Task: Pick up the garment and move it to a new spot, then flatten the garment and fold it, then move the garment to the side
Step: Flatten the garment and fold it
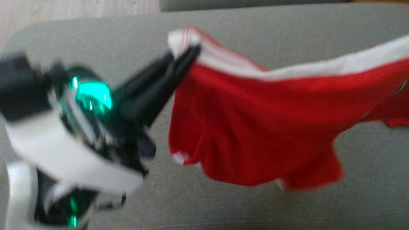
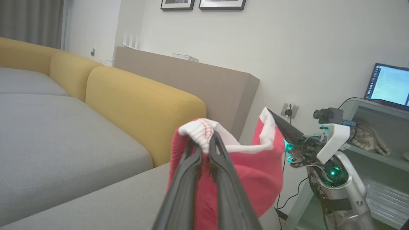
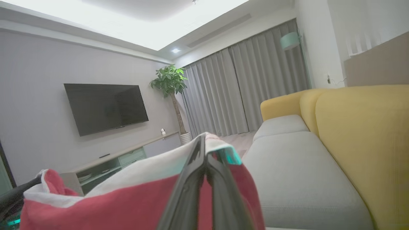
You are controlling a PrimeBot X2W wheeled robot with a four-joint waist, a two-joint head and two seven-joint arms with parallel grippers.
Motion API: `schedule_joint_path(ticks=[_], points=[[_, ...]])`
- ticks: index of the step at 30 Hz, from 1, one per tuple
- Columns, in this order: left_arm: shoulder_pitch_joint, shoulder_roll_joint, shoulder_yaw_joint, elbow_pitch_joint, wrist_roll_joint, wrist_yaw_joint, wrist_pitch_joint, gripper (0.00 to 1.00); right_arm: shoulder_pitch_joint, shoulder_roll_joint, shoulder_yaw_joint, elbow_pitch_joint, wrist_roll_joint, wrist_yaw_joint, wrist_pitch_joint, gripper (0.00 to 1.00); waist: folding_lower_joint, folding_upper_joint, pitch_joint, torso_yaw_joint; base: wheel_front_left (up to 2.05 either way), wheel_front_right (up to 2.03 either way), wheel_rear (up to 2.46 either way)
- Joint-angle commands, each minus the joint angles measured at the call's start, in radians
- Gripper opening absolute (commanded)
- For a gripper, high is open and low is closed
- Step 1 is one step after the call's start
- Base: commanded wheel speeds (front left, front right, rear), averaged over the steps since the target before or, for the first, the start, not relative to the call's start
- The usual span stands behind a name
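Left end effector (image 1: 188, 51) pinching garment (image 1: 255, 127), right end effector (image 3: 204, 143) likewise, wrist views

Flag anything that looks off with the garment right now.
Nothing damaged or spilled. The red garment hangs above the grey cushion, pinched at its white band by the left gripper and right gripper; it sags between them, its lower edge bunched unevenly.

There are one red garment (image 1: 255, 127), two pincers (image 2: 206, 140) (image 2: 274, 115), two framed pictures (image 2: 177, 3) (image 2: 222, 3), one laptop (image 2: 389, 84), one television (image 3: 105, 107), one plant (image 3: 171, 84).
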Motion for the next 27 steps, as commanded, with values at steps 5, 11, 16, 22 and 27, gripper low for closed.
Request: schedule_joint_path(ticks=[5, 11, 16, 22, 27], points=[[-0.363, 0.005, 0.042, 0.174, 0.023, 0.026, 0.098, 0.00, -0.331, -0.053, 0.049, 0.107, -0.022, -0.001, 0.140, 0.00, 0.0000, 0.0000, 0.151, 0.007, 0.00, 0.00, 0.00], [-0.725, -0.049, 0.051, 0.564, 0.134, 0.007, 0.016, 0.00, -0.728, -0.027, 0.144, 0.415, -0.209, -0.001, 0.197, 0.00, 0.0000, 0.0000, 0.298, 0.025, 0.00, 0.00, 0.00], [-1.035, -0.118, 0.056, 0.944, 0.295, -0.021, -0.311, 0.00, -1.124, 0.076, 0.160, 0.781, -0.398, -0.001, 0.032, 0.00, 0.0000, 0.0000, 0.387, 0.019, 0.00, 0.00, 0.00], [-1.090, -0.140, 0.023, 1.252, 0.359, -0.055, -0.571, 0.00, -1.202, 0.141, 0.175, 1.030, -0.448, -0.001, -0.144, 0.00, 0.0000, 0.0000, 0.408, -0.002, 0.00, 0.00, 0.00], [-0.983, -0.139, -0.049, 1.372, 0.380, -0.081, -0.643, 0.00, -1.037, 0.102, 0.252, 1.046, -0.401, -0.001, -0.210, 0.00, 0.0000, 0.0000, 0.384, -0.011, 0.00, 0.00, 0.00]])
